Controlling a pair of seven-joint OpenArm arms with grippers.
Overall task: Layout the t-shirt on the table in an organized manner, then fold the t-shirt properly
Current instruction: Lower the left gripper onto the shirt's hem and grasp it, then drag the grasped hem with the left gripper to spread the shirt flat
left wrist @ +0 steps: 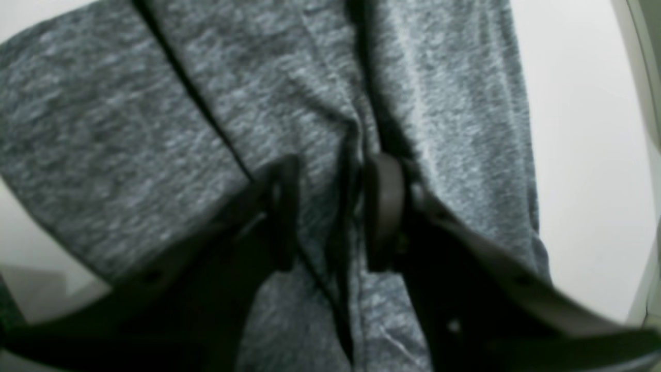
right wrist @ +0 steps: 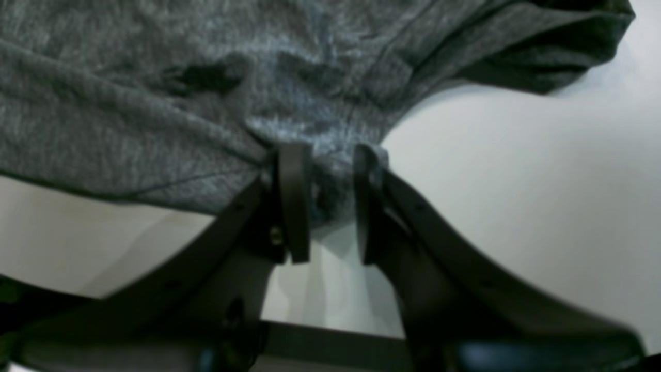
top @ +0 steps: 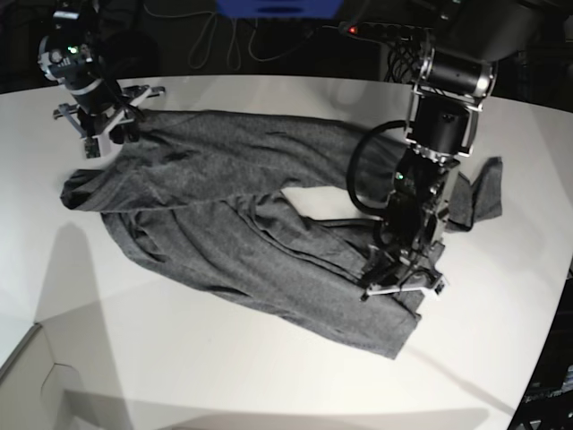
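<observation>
1. Presently, the dark heather-grey jersey-knit t-shirt (top: 242,224) is lying spread and rumpled across the large smooth white table (top: 224,367), stretching from the far left of the base view to the near right, with long folds running through its middle.
2. The black two-fingered left gripper (top: 400,285) is pressing down on the near-right part of the shirt, close to the hem corner, on the base view's right.
3. In the left wrist view the left gripper (left wrist: 330,212) is standing with its jaws partly apart, a raised ridge of grey cloth (left wrist: 320,103) running up between the two pads; whether the pads are actually pinching that ridge cannot be told.
4. Cloth is lying on both sides of the left gripper, with bare table (left wrist: 583,155) showing beyond the shirt's edge.
5. The black right gripper (top: 106,133) is hanging over the far-left corner of the shirt, on the base view's left.
6. In the right wrist view the right gripper (right wrist: 332,201) is hovering empty above a bunched edge of the shirt (right wrist: 155,93), its pads partly open.
7. The rest of the shirt is fanning away from the right gripper, with white table (right wrist: 516,196) beside and beneath it.
</observation>
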